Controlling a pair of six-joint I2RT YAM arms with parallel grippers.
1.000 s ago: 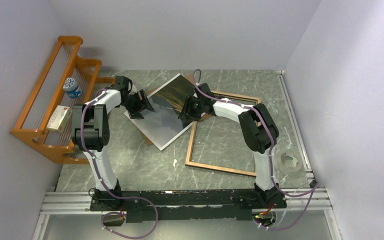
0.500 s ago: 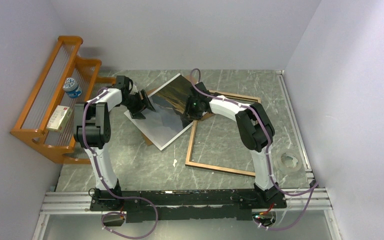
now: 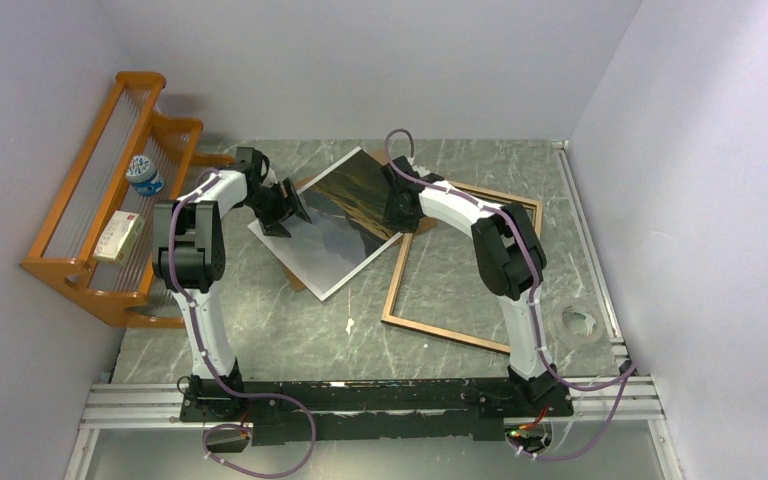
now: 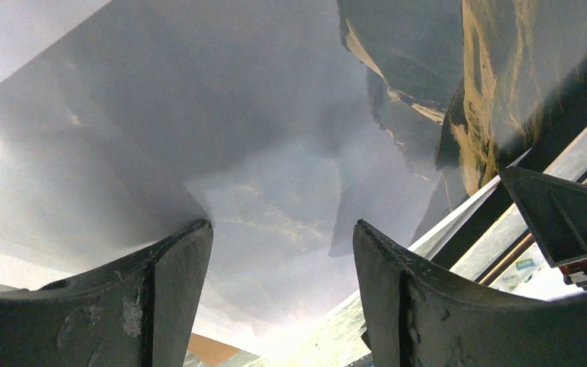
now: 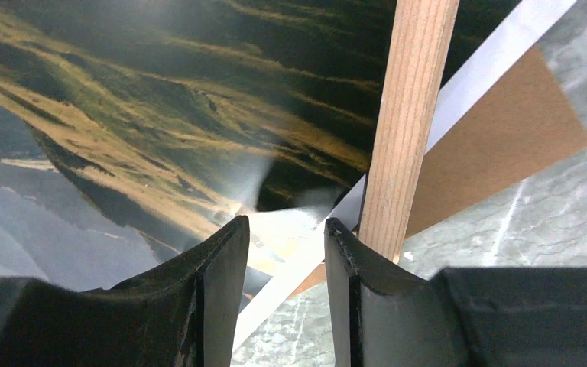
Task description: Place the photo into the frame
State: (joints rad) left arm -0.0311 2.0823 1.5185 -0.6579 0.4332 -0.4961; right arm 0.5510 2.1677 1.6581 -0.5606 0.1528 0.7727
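Left end effector gapes above photo, right end effector half-parted beside frame; rack holds bottle, box.

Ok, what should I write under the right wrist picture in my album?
The right claw open above the mountain photo, beside the wooden frame.

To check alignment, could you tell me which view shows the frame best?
Top external: nearly the whole frame shows, wooden side up. The right wrist catches one short stretch; the left wrist shows mainly the photo.
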